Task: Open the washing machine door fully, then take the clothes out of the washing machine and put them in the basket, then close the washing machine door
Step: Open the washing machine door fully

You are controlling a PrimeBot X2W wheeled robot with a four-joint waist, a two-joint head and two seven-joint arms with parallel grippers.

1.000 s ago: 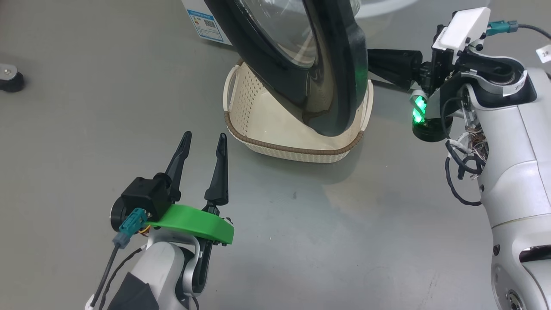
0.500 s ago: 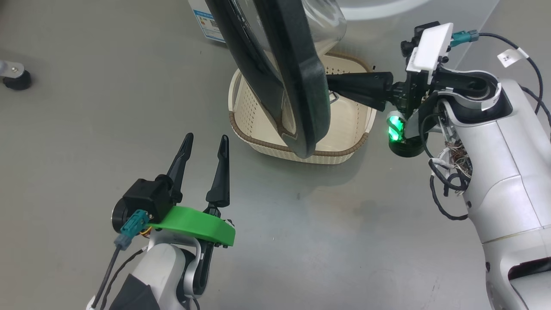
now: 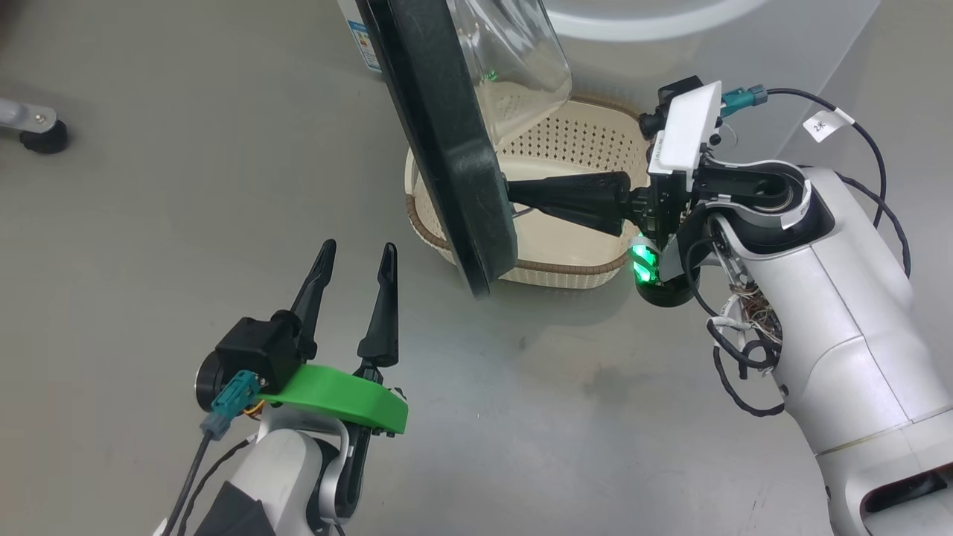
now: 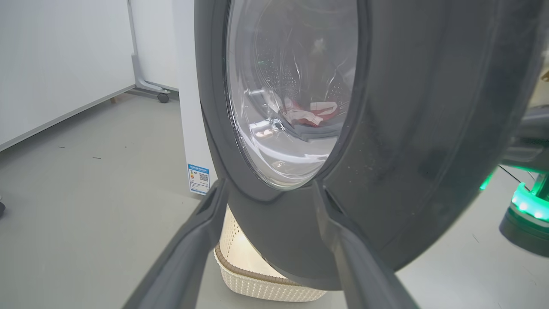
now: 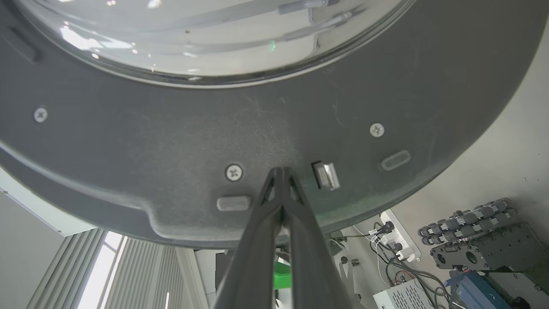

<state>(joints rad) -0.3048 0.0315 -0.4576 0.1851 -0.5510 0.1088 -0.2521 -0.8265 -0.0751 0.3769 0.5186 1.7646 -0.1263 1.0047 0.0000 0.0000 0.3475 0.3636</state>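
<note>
Step in hand: opening the washing machine door [image 3: 447,149], judged not yet full.
Right gripper [image 3: 514,193]: fingers pressed together, holding nothing, tips touching the door's inner rim.
Left gripper [image 3: 356,253]: fingers apart, empty, off the door's outer side.
Basket [image 3: 566,264] under the door.
Clothes [image 4: 306,113] behind the door, in the drum.
Next: push the door wider.

castor [image 3: 45,138]: on grey floor [image 3: 149,208] | power strip [image 5: 401,236]: cables plugged in

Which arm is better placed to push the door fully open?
Right, probably: the right gripper, shut, sits against the inside of the door. The left gripper hangs open, apart from the door.
</note>
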